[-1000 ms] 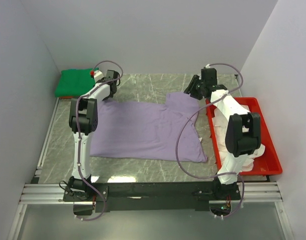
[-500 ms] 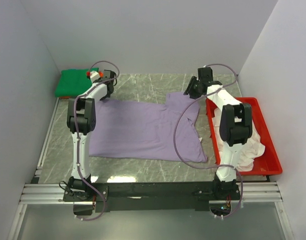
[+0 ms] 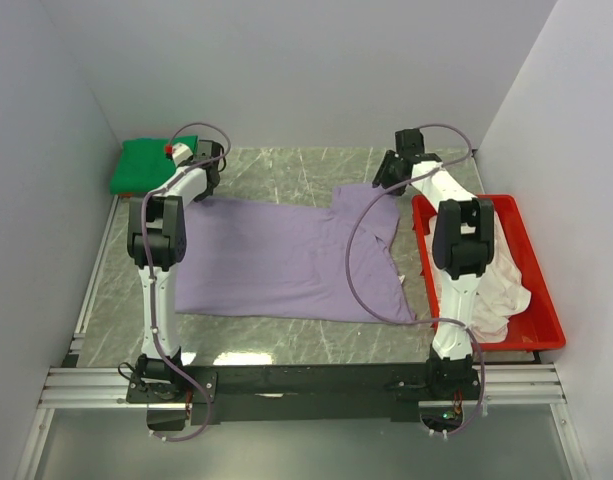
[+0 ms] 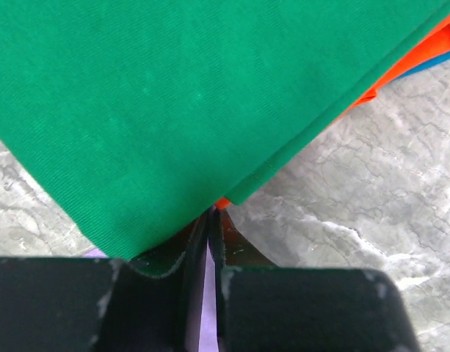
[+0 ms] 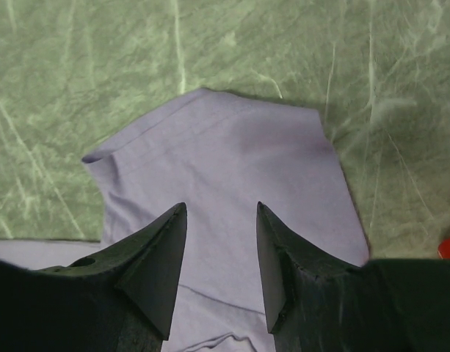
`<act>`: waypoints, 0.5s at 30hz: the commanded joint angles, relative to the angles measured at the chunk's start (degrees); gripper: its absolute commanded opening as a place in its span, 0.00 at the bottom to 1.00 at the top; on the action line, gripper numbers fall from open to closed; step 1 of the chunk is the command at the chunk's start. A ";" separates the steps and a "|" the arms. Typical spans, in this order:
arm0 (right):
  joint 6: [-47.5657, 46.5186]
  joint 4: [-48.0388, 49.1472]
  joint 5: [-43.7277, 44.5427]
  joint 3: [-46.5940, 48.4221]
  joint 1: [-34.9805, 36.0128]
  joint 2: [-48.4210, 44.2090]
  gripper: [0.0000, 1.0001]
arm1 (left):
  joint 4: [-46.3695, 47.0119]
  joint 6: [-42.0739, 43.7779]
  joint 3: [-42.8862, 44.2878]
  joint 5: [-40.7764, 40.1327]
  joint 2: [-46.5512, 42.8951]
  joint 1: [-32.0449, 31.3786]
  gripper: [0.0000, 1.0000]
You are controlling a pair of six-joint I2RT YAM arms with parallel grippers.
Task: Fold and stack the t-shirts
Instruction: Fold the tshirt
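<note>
Lavender cloth t-shirt (image 3: 286, 255): spread flat on the grey marble counter (image 3: 286, 170), ready for folding.
Folded green t-shirt (image 3: 146, 165): far-left corner, topping the stack.
Left end effector (image 4: 210, 220): pinched shut on the lavender hem corner.
Right end effector (image 5: 221, 209): jaws apart above the sleeve, gripping nothing.

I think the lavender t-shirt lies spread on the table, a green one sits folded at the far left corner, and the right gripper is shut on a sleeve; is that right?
Not quite: the right gripper stands open over the sleeve of the lavender t-shirt, gripping nothing, as the right wrist view shows. The rest holds.
</note>
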 commanded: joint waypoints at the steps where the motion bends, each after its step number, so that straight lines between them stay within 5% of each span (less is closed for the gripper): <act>1: -0.41 -2.35 1.81 4.21 -0.27 2.26 0.50 | 1.84 0.33 -0.42 1.42 -3.70 0.04 0.12; 15: 2.84 -5.94 11.48 14.31 -0.97 9.38 0.52 | 4.03 1.56 -1.39 3.71 -3.35 0.31 0.11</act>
